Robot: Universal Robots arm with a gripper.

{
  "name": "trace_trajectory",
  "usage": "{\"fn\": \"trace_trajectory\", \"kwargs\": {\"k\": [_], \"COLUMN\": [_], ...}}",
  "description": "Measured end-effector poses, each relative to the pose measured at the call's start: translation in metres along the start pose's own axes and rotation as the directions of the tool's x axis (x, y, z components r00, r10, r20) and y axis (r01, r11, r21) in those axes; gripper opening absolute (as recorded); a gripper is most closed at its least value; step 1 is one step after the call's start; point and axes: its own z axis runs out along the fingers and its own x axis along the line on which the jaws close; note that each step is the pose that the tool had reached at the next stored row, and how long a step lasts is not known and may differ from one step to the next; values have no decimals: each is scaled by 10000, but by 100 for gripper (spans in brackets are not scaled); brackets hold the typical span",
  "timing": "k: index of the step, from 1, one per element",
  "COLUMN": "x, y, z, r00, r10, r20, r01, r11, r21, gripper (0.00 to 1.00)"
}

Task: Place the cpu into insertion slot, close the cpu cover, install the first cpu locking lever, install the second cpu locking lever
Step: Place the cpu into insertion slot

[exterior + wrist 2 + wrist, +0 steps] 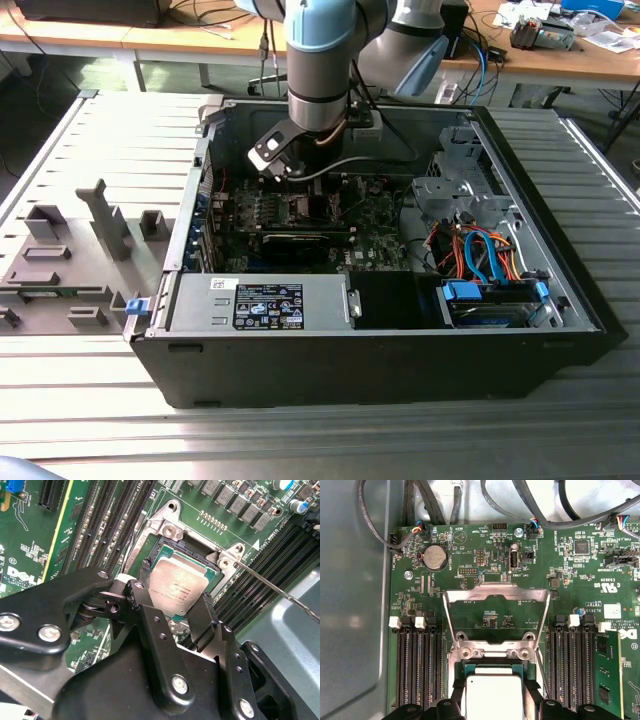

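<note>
We grip the cpu [170,584] by two opposite edges, the hand [176,587] closed on it so it lies level at the insertion slot [182,547]; whether it is fully seated we cannot tell. The cpu cover [495,591] stands swung up, leaving the slot reachable.

Blue-grey robot arm [320,60] down inside the open black computer case [370,350], above its green motherboard [300,205].

You had the computer case [370,330] at the exterior view's centre, with fixtures [70,260] beside it on the exterior view's left. Inside, the cpu [172,587] sat in the insertion slot [190,547], clamped by the gripper [176,584]. The cpu cover [495,591] stood raised just beyond, and memory slots [417,670] flanked both sides.
</note>
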Motion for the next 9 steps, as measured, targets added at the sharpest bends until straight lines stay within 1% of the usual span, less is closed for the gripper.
{"fn": "trace_trajectory", "kwargs": {"k": [4,7,9], "x": [-21,-24,-23], "y": [-1,3,6], "z": [10,19,26], "r00": [10000,10000,10000], "r10": [2,2,4], "r20": [-26,-50,-52], "r01": [-2,-2,-4], "r11": [10000,10000,10000], "r21": [0,9,11], "gripper": [54,54,54]}}
